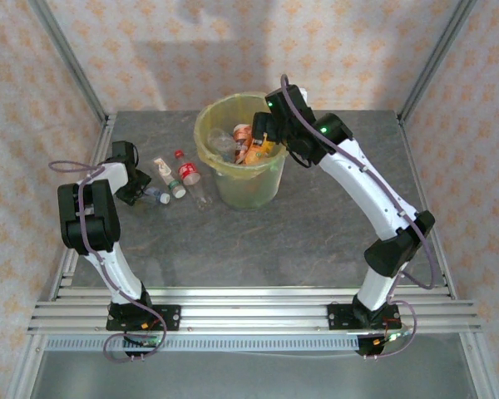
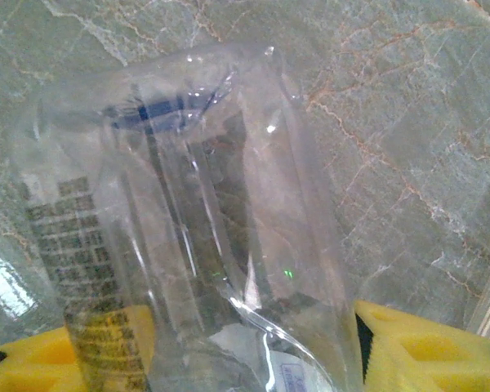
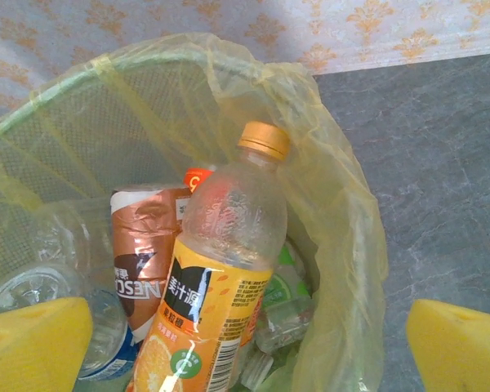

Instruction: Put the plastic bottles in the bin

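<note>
My left gripper (image 1: pixel 139 193) is low over the table's left side, and its yellow fingers (image 2: pixel 429 351) press the sides of a clear crushed plastic bottle (image 2: pixel 196 229) with a white cap (image 1: pixel 155 197). Two more bottles, one white-labelled (image 1: pixel 168 177) and one red-labelled (image 1: pixel 188 173), lie on the table just right of it. The bin (image 1: pixel 206 148) stands at the back centre, lined with a yellow bag (image 3: pixel 335 204). My right gripper (image 3: pixel 245 343) hangs open over the bin's rim. Below it an orange juice bottle (image 3: pixel 220 278) rests inside among several others.
A brown-labelled bottle (image 3: pixel 143 253) and a clear blue-labelled one (image 3: pixel 65 310) also lie in the bin. A clear bottle (image 1: pixel 202 196) lies near the bin's left foot. Metal frame posts and patterned walls close in the grey stone table (image 1: pixel 299 233).
</note>
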Controlling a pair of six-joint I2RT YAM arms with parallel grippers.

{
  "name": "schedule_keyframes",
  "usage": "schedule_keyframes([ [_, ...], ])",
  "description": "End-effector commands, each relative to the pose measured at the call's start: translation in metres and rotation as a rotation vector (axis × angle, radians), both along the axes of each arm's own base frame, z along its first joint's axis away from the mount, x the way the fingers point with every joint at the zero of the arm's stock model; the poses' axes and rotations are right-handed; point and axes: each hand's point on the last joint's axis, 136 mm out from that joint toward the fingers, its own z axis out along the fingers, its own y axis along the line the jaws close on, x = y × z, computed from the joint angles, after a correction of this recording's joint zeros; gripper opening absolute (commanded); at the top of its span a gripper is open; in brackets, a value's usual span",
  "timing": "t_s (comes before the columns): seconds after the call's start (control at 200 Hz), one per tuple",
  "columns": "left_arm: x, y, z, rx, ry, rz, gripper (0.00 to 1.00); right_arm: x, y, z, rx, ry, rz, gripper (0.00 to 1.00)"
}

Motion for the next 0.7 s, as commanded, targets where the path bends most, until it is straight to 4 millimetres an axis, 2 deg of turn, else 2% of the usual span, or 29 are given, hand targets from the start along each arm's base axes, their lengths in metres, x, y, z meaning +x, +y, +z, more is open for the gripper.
schedule_keyframes([
  [0.0,-0.011,0.007,0.021,0.038,-0.013,0.006,0.62,-0.006,-0.01,0.017,0.02,-0.047,-0.034,0.99],
  [0.24,-0.018,0.013,0.069,0.131,-0.062,-0.048,0.58,-0.011,-0.016,0.019,0.042,-0.063,-0.052,0.99],
  [0.405,-0.023,0.013,0.112,0.213,-0.12,-0.13,0.58,-0.016,-0.023,0.023,0.061,-0.085,-0.068,0.99],
  [0.535,-0.019,-0.003,0.159,0.257,-0.211,-0.265,0.58,-0.02,-0.028,0.025,0.072,-0.099,-0.079,0.99],
  [0.691,-0.01,-0.045,0.222,0.283,-0.345,-0.47,0.59,-0.023,-0.032,0.024,0.082,-0.107,-0.093,0.99],
])
